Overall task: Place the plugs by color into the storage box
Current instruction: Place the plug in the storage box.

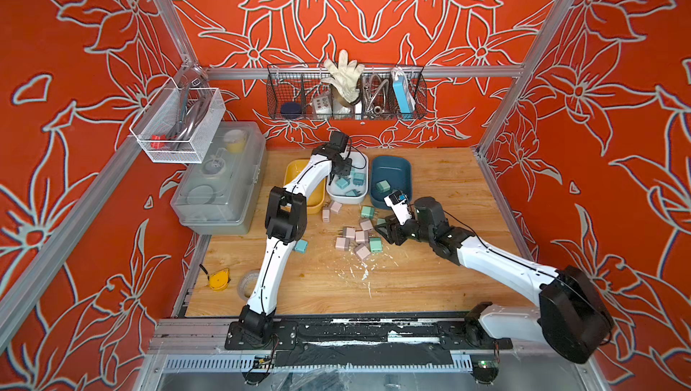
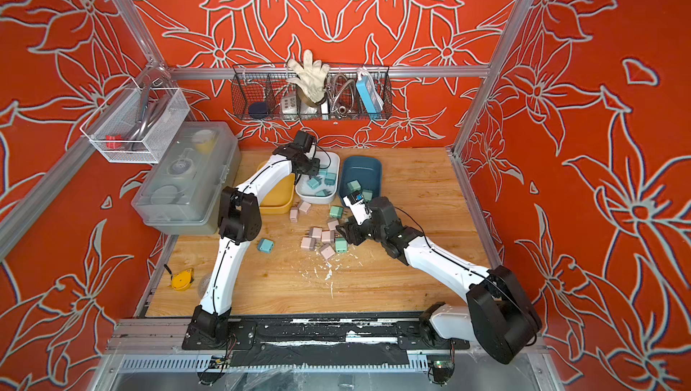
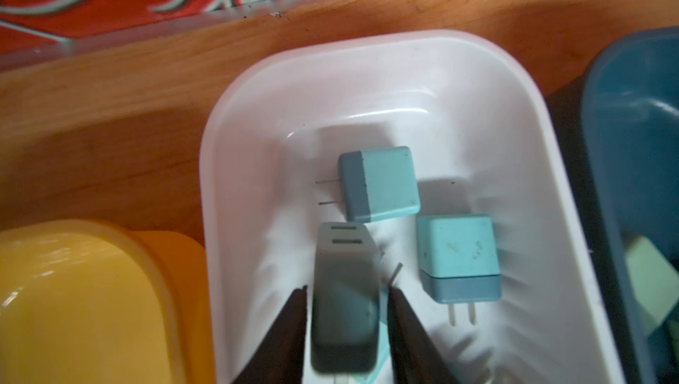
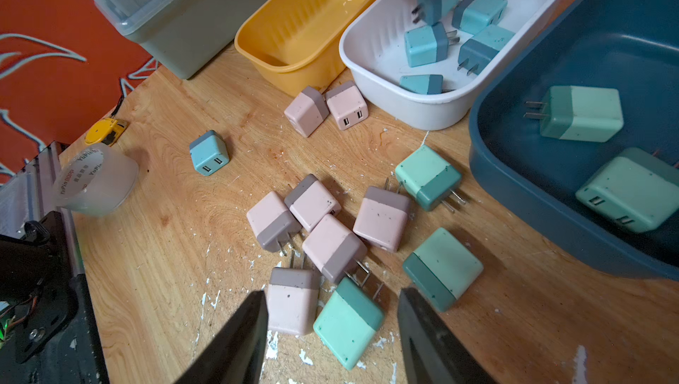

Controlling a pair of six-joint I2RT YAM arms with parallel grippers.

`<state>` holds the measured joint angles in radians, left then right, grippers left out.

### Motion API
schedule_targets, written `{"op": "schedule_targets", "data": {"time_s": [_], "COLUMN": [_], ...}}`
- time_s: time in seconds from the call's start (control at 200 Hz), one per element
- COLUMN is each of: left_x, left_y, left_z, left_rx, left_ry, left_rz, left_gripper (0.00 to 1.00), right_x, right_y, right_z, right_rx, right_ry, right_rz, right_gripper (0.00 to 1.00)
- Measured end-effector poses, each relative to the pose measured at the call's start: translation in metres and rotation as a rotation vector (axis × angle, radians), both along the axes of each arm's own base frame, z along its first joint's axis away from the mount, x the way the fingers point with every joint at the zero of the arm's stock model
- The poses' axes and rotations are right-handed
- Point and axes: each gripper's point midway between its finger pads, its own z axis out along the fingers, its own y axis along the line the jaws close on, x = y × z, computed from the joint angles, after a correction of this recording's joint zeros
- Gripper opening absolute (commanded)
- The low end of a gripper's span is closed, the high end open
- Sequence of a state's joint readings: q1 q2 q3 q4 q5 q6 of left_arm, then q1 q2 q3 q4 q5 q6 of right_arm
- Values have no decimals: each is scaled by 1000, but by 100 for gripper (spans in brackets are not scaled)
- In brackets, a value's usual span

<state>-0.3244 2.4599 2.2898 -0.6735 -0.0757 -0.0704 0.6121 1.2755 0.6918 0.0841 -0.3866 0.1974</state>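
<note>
The left gripper, jaws slightly parted, flanks a blue plug over the white tub; the right gripper, jaws wide, straddles a green plug.

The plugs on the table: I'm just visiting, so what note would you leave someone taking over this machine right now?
Left gripper: over the white tub, a blue plug between its jaws; gripped or released, unclear.
Right gripper: jaws open over a mint plug on the table.
Done: four blue plugs in the white tub, two mint in the navy tub.
To do: seven pink, three mint, one blue on the table; yellow tub empty.
</note>
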Motion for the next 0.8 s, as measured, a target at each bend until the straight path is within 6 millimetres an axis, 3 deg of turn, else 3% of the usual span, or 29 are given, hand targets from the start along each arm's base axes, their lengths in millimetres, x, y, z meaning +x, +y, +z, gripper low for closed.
{"op": "schedule_targets", "data": {"time_s": [0.145,0.455,0.801], "left_x": [1,-9,-15], "left_y": [8,15,16], "left_z": [0,-15,3], "left_rx": [38,68,59], "left_ry": [-6,29,9], "left_rz": [24,34,36], "left_gripper": [53,54,54], "right_x": [0,1,1], "right_y": [0,0,0], "right_z": [-2,-4,-4], "right_rx": [-2,-6,-6], "right_ry": [3,8,8], "right_rz": [0,0,0], "right_gripper": [62,61,62]}}
